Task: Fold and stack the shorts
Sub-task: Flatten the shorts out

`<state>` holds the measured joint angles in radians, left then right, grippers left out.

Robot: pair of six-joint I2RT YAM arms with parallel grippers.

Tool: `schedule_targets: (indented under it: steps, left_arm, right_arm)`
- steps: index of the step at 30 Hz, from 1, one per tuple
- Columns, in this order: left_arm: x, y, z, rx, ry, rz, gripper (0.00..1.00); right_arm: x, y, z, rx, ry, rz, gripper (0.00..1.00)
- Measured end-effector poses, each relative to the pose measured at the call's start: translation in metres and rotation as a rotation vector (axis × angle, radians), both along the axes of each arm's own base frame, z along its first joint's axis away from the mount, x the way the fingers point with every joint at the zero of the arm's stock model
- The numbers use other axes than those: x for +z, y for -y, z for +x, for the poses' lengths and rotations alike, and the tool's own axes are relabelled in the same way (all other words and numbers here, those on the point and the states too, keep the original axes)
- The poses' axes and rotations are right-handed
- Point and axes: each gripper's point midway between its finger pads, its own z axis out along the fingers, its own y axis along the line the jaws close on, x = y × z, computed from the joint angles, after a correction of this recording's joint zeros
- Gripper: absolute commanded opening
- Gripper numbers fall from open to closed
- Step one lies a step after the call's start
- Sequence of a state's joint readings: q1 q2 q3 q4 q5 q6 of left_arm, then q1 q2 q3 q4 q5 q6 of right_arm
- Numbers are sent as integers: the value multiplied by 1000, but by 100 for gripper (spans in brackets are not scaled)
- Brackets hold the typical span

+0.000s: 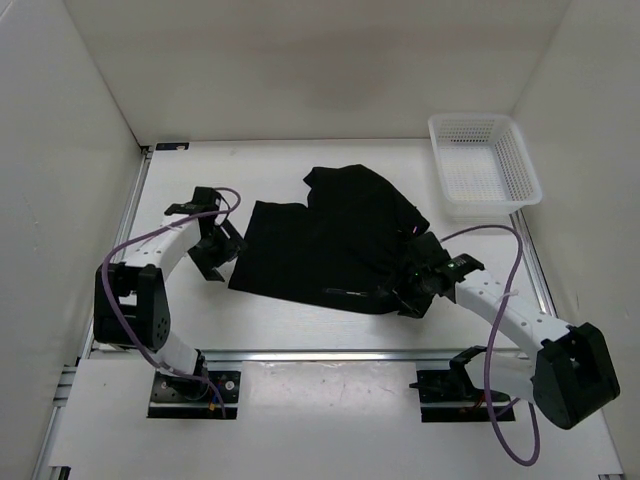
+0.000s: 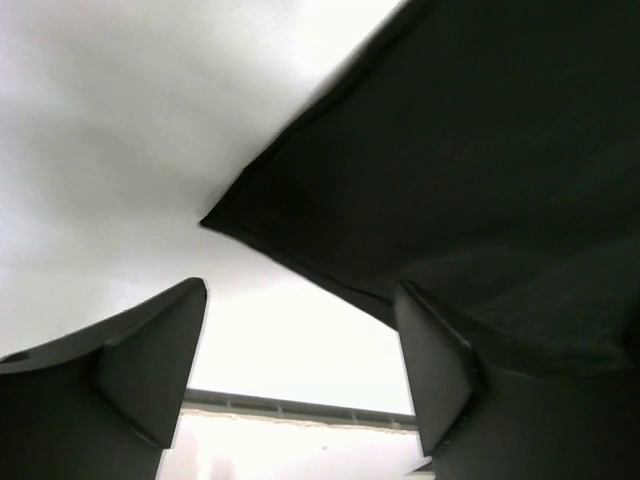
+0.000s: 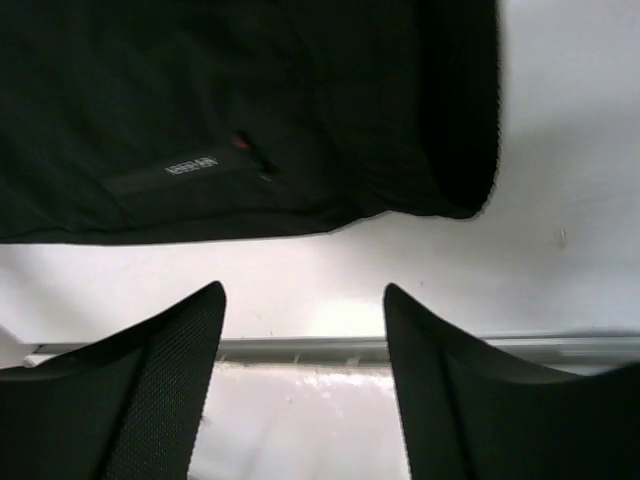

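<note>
The black shorts (image 1: 335, 240) lie spread and partly rumpled in the middle of the white table. My left gripper (image 1: 213, 252) is open and empty at the shorts' left edge; in the left wrist view a pointed corner of the cloth (image 2: 430, 150) lies just beyond my fingers (image 2: 150, 350). My right gripper (image 1: 412, 292) is open and empty at the shorts' near right corner; the right wrist view shows the cloth (image 3: 250, 110) with a small white printed mark (image 3: 190, 165) just past my fingertips (image 3: 200, 320).
A white mesh basket (image 1: 483, 165) stands at the back right. A metal rail (image 1: 330, 355) runs along the table's near edge. White walls close in the left, back and right sides.
</note>
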<state>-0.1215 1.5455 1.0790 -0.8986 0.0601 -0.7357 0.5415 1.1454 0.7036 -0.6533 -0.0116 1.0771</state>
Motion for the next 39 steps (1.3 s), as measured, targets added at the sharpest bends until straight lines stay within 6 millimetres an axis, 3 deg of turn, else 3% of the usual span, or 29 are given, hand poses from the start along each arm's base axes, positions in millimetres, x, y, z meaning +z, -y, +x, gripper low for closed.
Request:
schedule_targets:
  steps: [6, 10, 14, 18, 19, 20, 23, 25, 26, 29, 32, 33, 35, 36, 39]
  left_arm:
    - [-38, 1, -22, 1, -130, -8, 92]
    - [-62, 4, -23, 3, -203, -11, 83]
    - [-63, 4, -23, 5, -231, -11, 62]
    - [-64, 7, -15, 4, -228, -20, 32]
    - [-64, 7, -13, 3, -224, -23, 15]
    - [-64, 9, -10, 4, -220, -28, 10]
    - [-64, 12, -4, -4, -212, -43, 10]
    - [-64, 13, 0, -5, -205, -48, 10]
    - [-64, 14, 1, -5, -203, -50, 10]
    - [-64, 15, 2, -10, -197, -54, 10]
    - [-63, 15, 3, -10, -193, -56, 10]
    - [-64, 15, 3, -10, -192, -56, 10]
    - [-63, 16, 4, -11, -189, -58, 10]
    - [-63, 16, 5, -11, -188, -59, 10]
    - [-62, 16, 8, -12, -182, -58, 10]
  right_arm:
    - [-15, 7, -10, -140, -118, 68, 73]
    - [-23, 11, -7, -191, -128, 85, 69]
    - [-37, 15, -3, -217, -143, 50, 56]
    - [-49, 17, 5, -228, -140, 14, 43]
    - [-52, 19, 7, -233, -140, 1, 41]
    - [-54, 20, 8, -233, -144, -9, 37]
    - [-55, 20, 17, -229, -128, -34, 35]
    - [-55, 20, 25, -226, -113, -47, 48]
    - [-54, 20, 28, -224, -106, -50, 68]
    - [-48, 17, 39, -219, -59, -38, 75]
    - [-49, 17, 42, -216, -49, -42, 57]
    - [-51, 17, 43, -216, -52, -44, 37]
    - [-55, 17, 46, -218, -57, -56, 16]
    - [-56, 17, 49, -219, -59, -61, 0]
    - [-56, 18, 61, -211, -40, -88, 0]
